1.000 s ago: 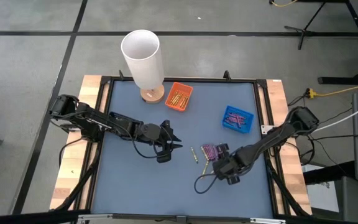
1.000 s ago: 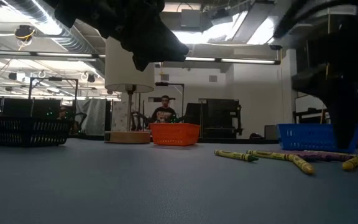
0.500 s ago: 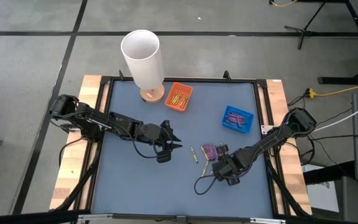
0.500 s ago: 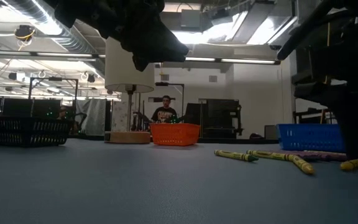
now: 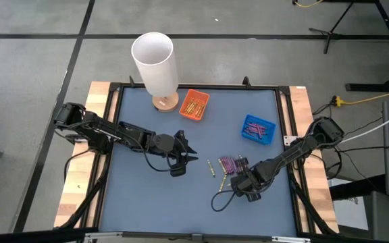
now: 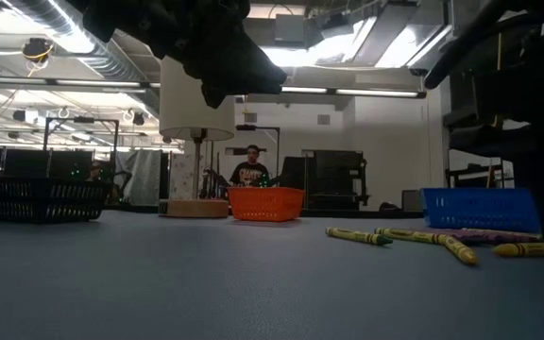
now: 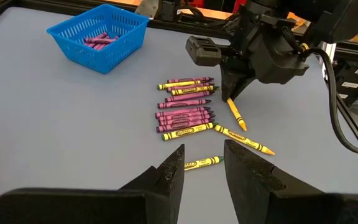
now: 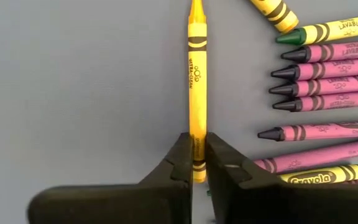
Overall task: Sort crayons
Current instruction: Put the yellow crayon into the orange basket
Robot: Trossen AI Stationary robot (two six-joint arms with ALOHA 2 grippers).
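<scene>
Right now my right gripper (image 8: 196, 163) is pinched down on one slim yellow wax crayon (image 8: 197, 81), its two dark fingers (image 8: 180, 163) closed against the lower end of the stick while the rest of it runs straight out ahead across the grey-blue table mat (image 5: 147, 202). Just beside that grip lies the loose cluster of purple and yellow crayons (image 7: 185, 112), mostly side by side in rows, with a few yellow ones strayed off toward the left gripper (image 7: 202, 171). That left one hangs well apart from the pile (idle, from what I see), its fingers parted with nothing between them.

Beyond the cluster from the right gripper sits the small blue mesh basket (image 5: 258, 129) with purple crayons in it, and farther off the small orange mesh basket (image 5: 194, 104) holding yellow ones, next to a tall white cylinder on a round wooden base (image 5: 155, 66).

From table level the right arm's fingertips are cut off at the frame edge, so I cannot see the grip there. Overhead, the held crayon is hidden under the gripper body.
</scene>
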